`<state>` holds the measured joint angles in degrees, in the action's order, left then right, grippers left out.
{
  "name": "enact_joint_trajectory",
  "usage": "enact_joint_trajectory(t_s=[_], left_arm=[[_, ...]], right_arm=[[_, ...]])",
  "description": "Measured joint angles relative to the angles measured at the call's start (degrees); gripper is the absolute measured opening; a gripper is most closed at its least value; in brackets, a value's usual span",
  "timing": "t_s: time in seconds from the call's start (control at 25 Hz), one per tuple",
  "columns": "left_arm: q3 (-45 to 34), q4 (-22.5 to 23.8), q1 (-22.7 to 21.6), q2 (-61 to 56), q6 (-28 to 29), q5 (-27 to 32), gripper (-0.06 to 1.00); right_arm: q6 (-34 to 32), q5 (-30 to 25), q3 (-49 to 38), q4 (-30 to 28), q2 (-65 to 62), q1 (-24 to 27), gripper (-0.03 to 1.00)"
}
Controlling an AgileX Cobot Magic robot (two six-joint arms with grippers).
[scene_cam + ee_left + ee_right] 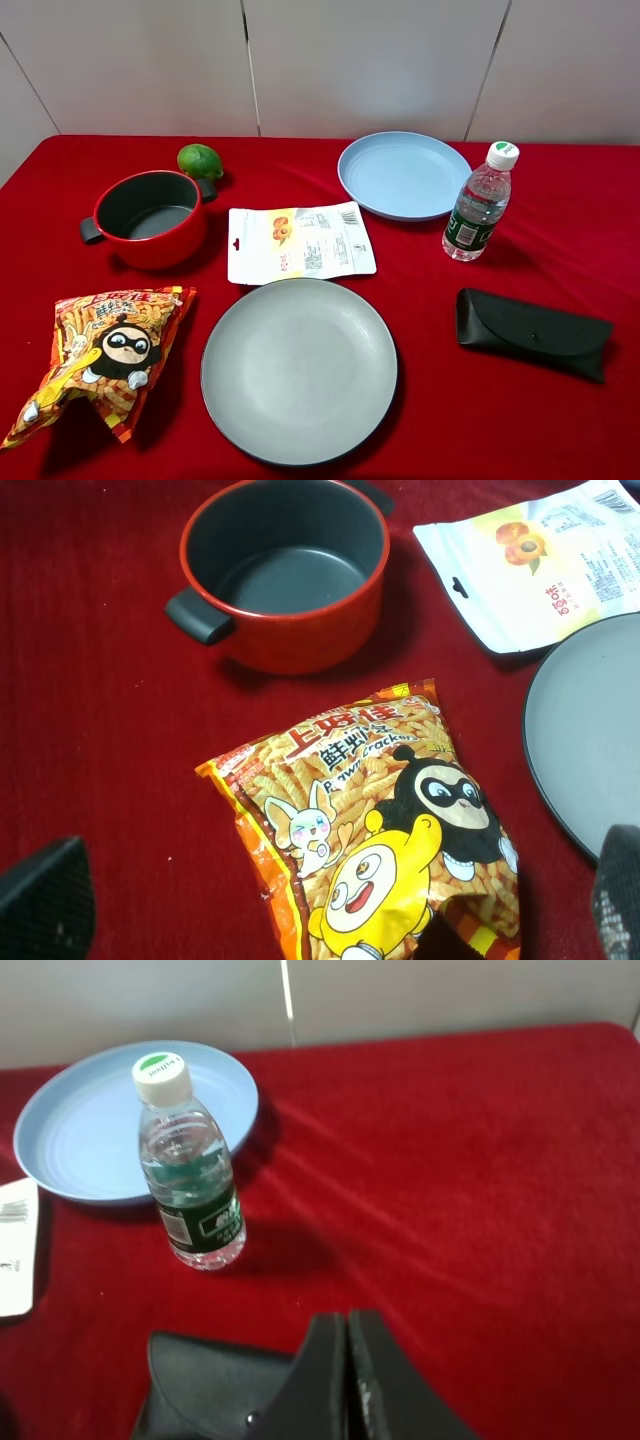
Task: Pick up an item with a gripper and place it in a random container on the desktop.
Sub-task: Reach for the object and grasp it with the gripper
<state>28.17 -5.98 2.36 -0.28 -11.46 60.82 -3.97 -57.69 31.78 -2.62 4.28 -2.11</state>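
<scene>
Your right claw hangs over the flat black leather-like glasses case with its fingers pressed together, so spread them before you descend. The case lies on the red-clothed desk, right of the wide round grey plate and apart from it, in front of the clear plastic water bottle. Straddle it across its narrow width near the middle, low enough to pinch the flat body. Your left claw is spread wide above the orange snack bag; leave it idle
</scene>
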Motion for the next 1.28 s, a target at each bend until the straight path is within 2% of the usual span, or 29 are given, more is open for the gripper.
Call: enact_joint_trajectory(t_s=[0.48, 0.6, 0.68, 0.76, 0.88, 0.92, 1.04, 1.28], left_arm=[[0.0, 0.0, 0.0, 0.0, 0.0, 0.0, 1.00], [0.0, 0.0, 0.0, 0.0, 0.0, 0.0, 1.00], [0.0, 0.0, 0.0, 0.0, 0.0, 0.0, 1.00], [0.0, 0.0, 0.0, 0.0, 0.0, 0.0, 1.00], [0.0, 0.0, 0.0, 0.0, 0.0, 0.0, 1.00], [0.0, 0.0, 0.0, 0.0, 0.0, 0.0, 1.00], [0.0, 0.0, 0.0, 0.0, 0.0, 0.0, 1.00], [0.0, 0.0, 0.0, 0.0, 0.0, 0.0, 1.00]], right_arm=[[-0.1, 2.7, 2.1, -2.4, 13.2, 0.0, -0.03], [-3.1, 4.3, 2.1, -2.4, 13.5, 0.0, -0.02], [-5.6, 5.7, 2.1, -2.5, 13.5, 0.0, 0.06], [-6.0, 6.9, 2.1, -3.1, 13.5, 0.0, 0.24], [-3.2, 7.6, 2.1, -4.4, 13.5, 0.0, 0.54], [-1.7, 8.0, 2.1, -4.7, 13.5, 0.0, 0.60], [2.1, 9.5, 2.1, -4.9, 13.5, 0.0, 0.67], [5.0, 10.0, 2.2, -3.1, 14.6, 0.0, 0.69]])
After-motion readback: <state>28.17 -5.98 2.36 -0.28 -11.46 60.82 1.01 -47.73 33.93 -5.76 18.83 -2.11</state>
